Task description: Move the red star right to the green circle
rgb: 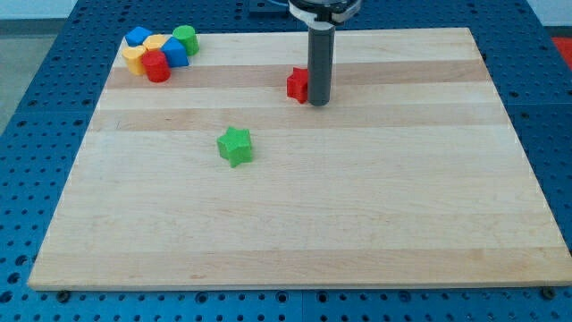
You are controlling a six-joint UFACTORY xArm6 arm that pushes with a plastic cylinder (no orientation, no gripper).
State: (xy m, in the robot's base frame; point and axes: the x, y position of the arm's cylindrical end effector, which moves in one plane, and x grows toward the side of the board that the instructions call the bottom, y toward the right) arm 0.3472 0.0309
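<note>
The red star (297,84) lies on the wooden board (357,197) near the view's top centre, partly hidden by the rod. My tip (319,103) stands right against the star's right side. The green circle (186,38) sits in a cluster at the view's top left, far to the left of the star and the tip.
The top-left cluster also holds a blue block (138,37), a second blue block (174,53), a yellow block (155,43), another yellow block (134,60) and a red cylinder (156,66). A green star (235,146) lies left of centre.
</note>
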